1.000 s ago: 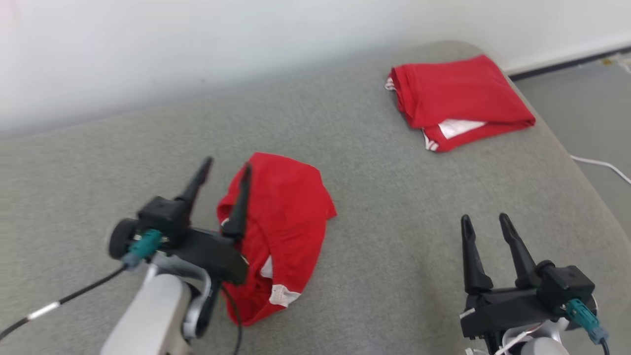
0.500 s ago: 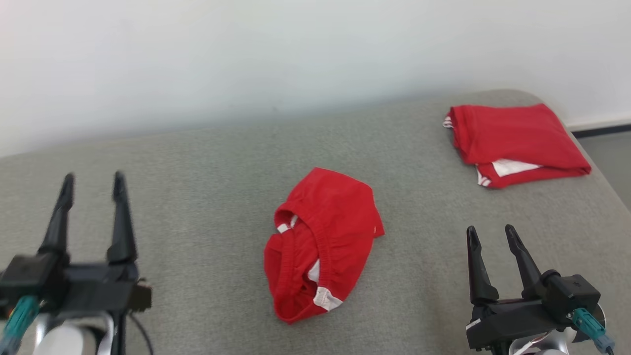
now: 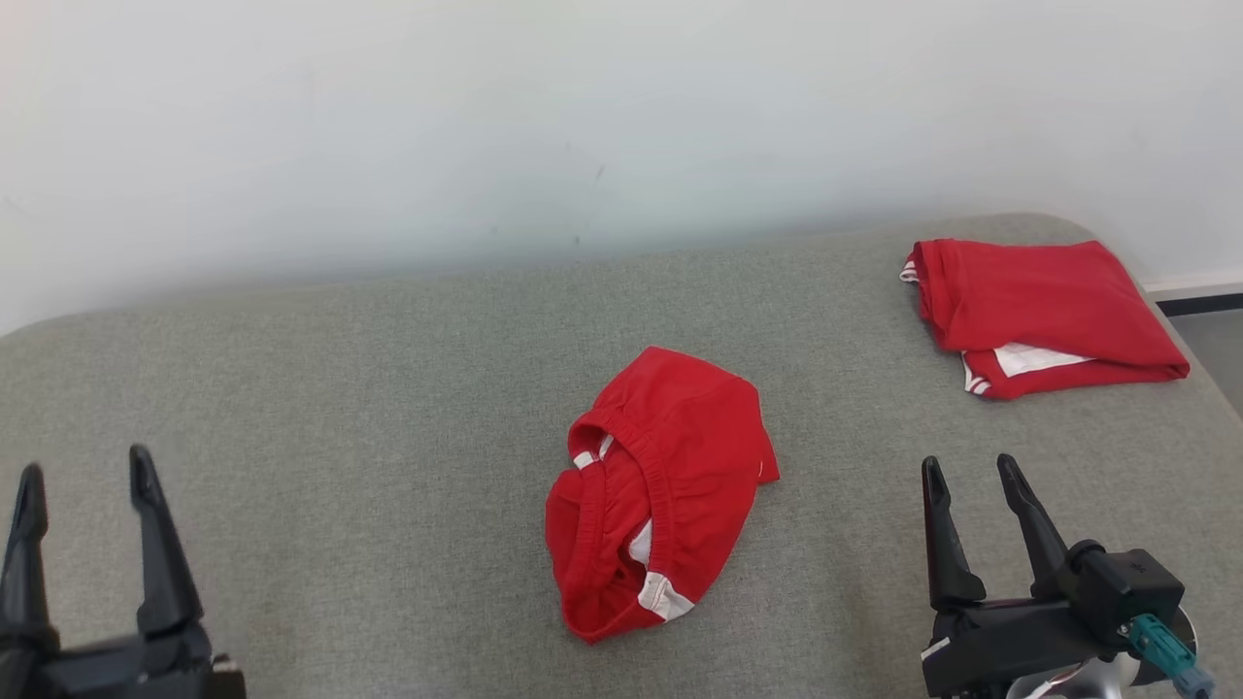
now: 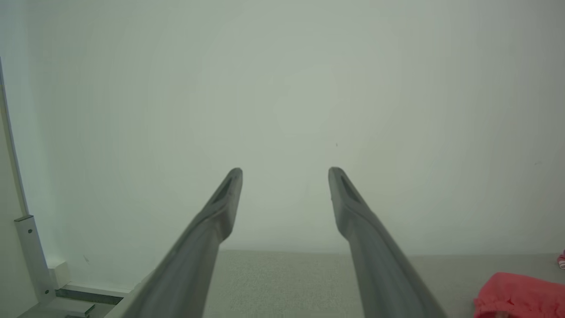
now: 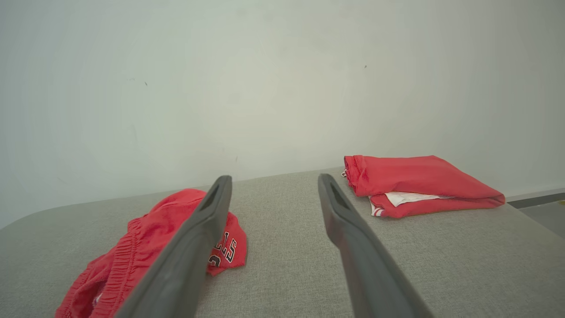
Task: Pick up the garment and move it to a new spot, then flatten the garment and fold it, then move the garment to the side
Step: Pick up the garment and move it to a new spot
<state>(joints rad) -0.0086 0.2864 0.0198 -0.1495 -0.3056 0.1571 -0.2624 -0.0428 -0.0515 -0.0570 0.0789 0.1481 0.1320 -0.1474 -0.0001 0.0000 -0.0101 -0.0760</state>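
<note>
Plainly, the job is at an early stage. The red shorts (image 3: 660, 490) lie in a crumpled heap near the middle of the grey padded bench (image 3: 340, 437), waistband bunched and turned up, a white patch showing at the near end. Nothing about them is flat or folded yet. A second red garment (image 3: 1044, 316) sits neatly folded at the far right corner, well apart from the shorts, and looks to be no part of this step.

The left gripper (image 3: 85, 463) is raised at the near left, its jaws wide and empty, well away from the shorts. The right gripper (image 3: 969, 462) waits at the near right, jaws also wide and empty, nearer the shorts but not touching them. The right wrist view shows black lettering on the shorts, partly hidden behind a finger, so it cannot be read in full.

The step in hand is to draw the left gripper back, away from the shorts. The next move calls for a gripper to come in over the heap and pinch the cloth at the waistband. Both jaws are then needed to pull the shorts out flat.
</note>
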